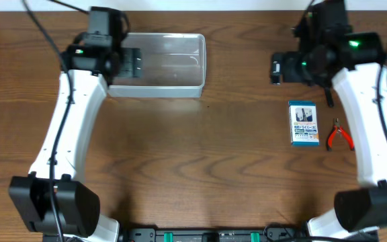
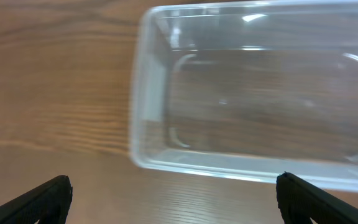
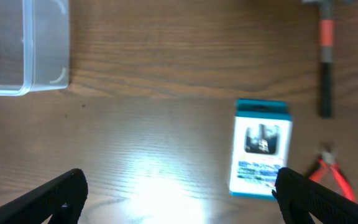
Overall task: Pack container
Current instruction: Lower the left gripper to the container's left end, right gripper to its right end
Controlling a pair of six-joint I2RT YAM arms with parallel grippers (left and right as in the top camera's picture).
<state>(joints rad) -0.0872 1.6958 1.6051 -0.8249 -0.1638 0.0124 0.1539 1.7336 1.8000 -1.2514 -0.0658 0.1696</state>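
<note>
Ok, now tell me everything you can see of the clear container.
The container is a clear, colourless plastic rectangular bin with rounded corners and a rolled rim. It stands upright, open-topped with no lid in view, and empty, on the far-left part of the wooden table, its long side running left to right. The left gripper hangs open above its left end, hiding that end in the overhead view. Nothing but the table seems to touch it.

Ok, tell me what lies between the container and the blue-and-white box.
Only bare wooden tabletop. The overhead view shows nothing standing between the container and the blue-and-white box, and the right wrist view shows the same stretch bare.
</note>
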